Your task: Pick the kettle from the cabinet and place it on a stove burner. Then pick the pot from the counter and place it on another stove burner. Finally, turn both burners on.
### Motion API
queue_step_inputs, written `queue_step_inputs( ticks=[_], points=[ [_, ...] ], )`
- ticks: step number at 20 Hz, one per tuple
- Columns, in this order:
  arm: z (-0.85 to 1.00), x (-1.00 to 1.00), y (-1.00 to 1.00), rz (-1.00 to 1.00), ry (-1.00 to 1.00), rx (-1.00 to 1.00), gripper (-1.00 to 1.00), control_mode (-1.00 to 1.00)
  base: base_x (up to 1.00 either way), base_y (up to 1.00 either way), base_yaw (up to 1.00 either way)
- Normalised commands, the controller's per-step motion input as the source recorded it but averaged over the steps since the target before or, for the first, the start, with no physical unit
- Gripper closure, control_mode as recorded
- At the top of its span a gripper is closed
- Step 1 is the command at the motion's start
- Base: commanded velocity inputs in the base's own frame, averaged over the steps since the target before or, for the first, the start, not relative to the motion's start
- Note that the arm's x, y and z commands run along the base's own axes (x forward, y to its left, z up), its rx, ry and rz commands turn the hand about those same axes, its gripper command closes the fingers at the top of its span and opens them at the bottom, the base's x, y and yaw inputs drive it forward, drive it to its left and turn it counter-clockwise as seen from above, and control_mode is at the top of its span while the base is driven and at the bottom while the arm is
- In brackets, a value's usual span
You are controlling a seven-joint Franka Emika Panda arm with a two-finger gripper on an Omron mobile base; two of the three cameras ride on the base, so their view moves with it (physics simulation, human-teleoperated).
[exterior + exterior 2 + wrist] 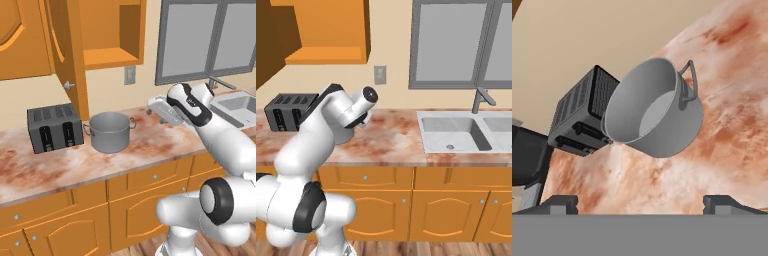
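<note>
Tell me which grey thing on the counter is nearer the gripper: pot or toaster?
The pot: round, open-topped, standing between the boxy toaster and the open gripper, which is apart from it.

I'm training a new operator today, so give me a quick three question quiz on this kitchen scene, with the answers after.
1. True or false: the pot stands on the counter.
2. What sits beside the pot, on the side away from the sink? A) a kettle B) a toaster C) a bowl
3. Fill in: the gripper faces the pot with its jaws ____.

Key:
1. True.
2. B, the dark toaster, close to the pot under the open cabinet.
3. Open, with nothing between them.
</note>
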Motion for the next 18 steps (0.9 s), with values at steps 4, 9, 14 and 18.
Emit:
queue_step_inputs(
  ticks=[4, 9, 14, 18],
  points=[
    [-0.23, 0.31, 0.12, 0.00, 0.00, 0.00, -1.00, -1.00, 0.00, 0.00, 0.00],
    [-0.24, 0.31, 0.09, 0.00, 0.00, 0.00, -1.00, -1.00, 0.00, 0.00, 0.00],
    [-0.25, 0.30, 0.07, 0.00, 0.00, 0.00, -1.00, -1.00, 0.00, 0.00, 0.00],
    [-0.21, 0.28, 0.05, 0.00, 0.00, 0.00, -1.00, -1.00, 0.00, 0.00, 0.00]
  ],
)
